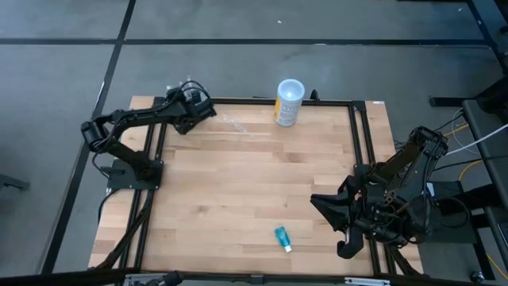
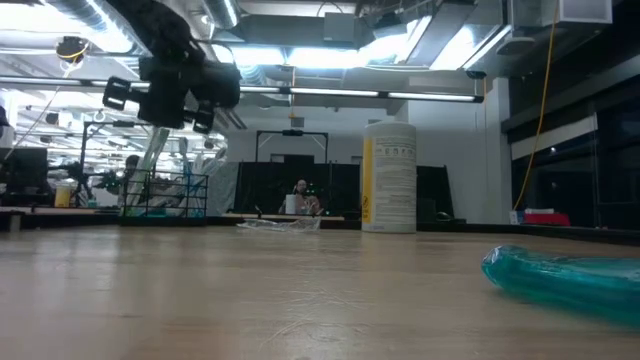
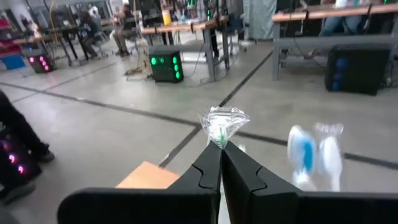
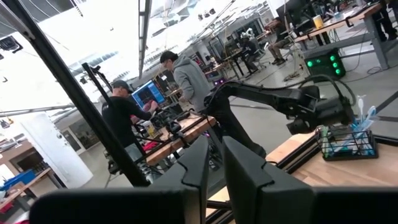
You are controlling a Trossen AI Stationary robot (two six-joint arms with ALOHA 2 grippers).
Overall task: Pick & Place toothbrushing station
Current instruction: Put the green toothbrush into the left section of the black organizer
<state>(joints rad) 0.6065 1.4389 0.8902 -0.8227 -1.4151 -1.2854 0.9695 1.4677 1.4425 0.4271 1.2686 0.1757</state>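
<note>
Hovering at the far left corner of the counter (image 1: 238, 191), the left claw (image 3: 221, 152) is pressed together, with a crumpled clear scrap (image 3: 222, 124) right at its tips; whether that scrap is pinched or just beyond them I cannot tell. The station (image 4: 345, 142) is at that same corner, by the left claw, with brushes standing up out of it. It rests on the wood. The right claw (image 4: 216, 146) waits high at the near right edge, slightly spread and holding nothing. A wipes canister stands at the far edge, and a teal tube (image 1: 282, 237) lies near the front. Judgement: the station looks light, stiff and top-heavy. The brushes sit loose and will tip or rattle out if it tilts. Best hold is across the block's short sides, low on the body and below the brush handles, keeping it level. Gripping a brush would likely only pull that brush out.
</note>
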